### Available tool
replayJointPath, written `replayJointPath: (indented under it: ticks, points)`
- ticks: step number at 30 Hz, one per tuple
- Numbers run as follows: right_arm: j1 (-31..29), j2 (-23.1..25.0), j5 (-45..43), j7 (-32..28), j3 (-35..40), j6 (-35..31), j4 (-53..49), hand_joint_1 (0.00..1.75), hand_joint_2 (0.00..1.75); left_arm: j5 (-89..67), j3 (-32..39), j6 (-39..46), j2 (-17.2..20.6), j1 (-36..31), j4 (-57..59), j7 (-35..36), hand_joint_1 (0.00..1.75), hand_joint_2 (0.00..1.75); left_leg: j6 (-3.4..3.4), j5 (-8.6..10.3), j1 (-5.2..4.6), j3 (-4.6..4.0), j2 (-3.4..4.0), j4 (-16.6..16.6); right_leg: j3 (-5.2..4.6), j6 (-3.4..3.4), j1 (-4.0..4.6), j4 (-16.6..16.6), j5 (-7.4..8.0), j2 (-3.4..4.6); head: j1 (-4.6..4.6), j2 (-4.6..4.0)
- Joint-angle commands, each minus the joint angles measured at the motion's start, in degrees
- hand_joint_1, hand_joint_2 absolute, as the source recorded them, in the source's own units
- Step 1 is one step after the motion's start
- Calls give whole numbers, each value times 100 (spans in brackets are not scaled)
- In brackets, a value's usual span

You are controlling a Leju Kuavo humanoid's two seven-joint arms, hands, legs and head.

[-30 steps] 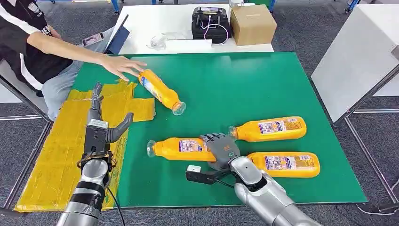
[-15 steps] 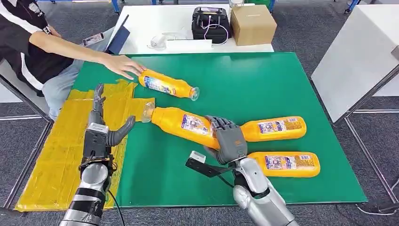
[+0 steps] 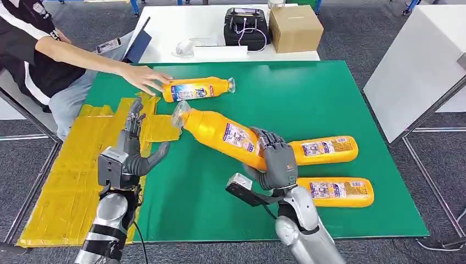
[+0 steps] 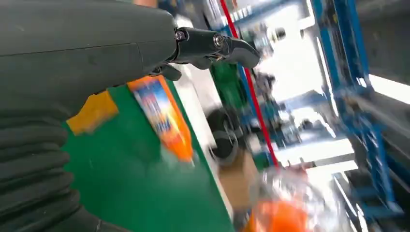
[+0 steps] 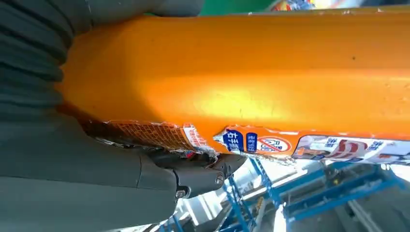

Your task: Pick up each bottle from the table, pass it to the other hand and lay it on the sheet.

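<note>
Green table [image 3: 308, 104]: right hand [image 3: 275, 162] grips orange-filled bottle [image 3: 220, 132].

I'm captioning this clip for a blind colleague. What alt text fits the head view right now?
The robot's right hand holds an orange bottle above a green table, neck aimed at its open left hand over the yellow sheet. Two bottles lie beside it; a person's hand touches a fourth.
</note>
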Motion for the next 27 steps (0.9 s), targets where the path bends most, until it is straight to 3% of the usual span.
replayJointPath:
  ticks: [1,7,14,27]
  points:
    - [222,188,-974,-693,-537,-65,-347,175,175,268,-936,-482,239,152,-425,111,0,175,-6,-13,13,34,14,-3,42,-7,16,-18,-7,1,0,0]
    - [157,373,-1292,-1079,-394,124,-136,175,175,479,-1168,-656,254,128,-451,153,0,175,-3,-4,1,11,9,-2,12,-3,2,-5,-2,4,0,0]
    - [54,420,-1375,-1135,-28,284,82,175,175,636,-1261,-808,292,149,-513,186,0,175,-8,-14,15,43,24,-9,49,-8,18,-25,-4,10,0,0]
    - [-200,376,-1316,-1378,753,801,604,175,175,688,-1387,-852,281,6,-406,225,0,175,-4,-3,4,15,12,-5,16,-3,6,-8,0,5,0,0]
